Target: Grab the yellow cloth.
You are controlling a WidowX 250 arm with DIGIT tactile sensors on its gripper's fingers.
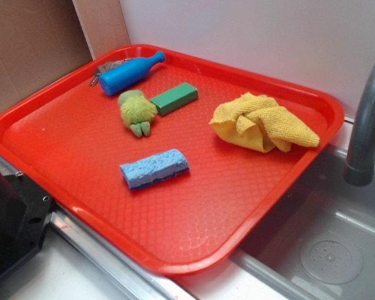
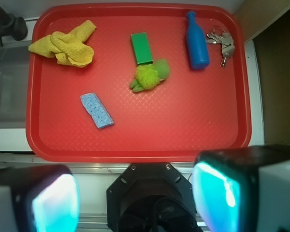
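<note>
Tray (image 1: 69, 134) holds 1 yellow cloth (image 1: 262, 122), 1 sponge (image 1: 154, 168).

Open tray floor around yellow cloth (image 2: 65, 46), faucet (image 2: 7, 25) just beside

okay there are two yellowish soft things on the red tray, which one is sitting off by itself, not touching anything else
The mustard-yellow ribbed terry cloth, crumpled in loose folds near the tray corner by the faucet. The small fuzzy yellow-green plush toy lies against the green rectangular block.
</note>
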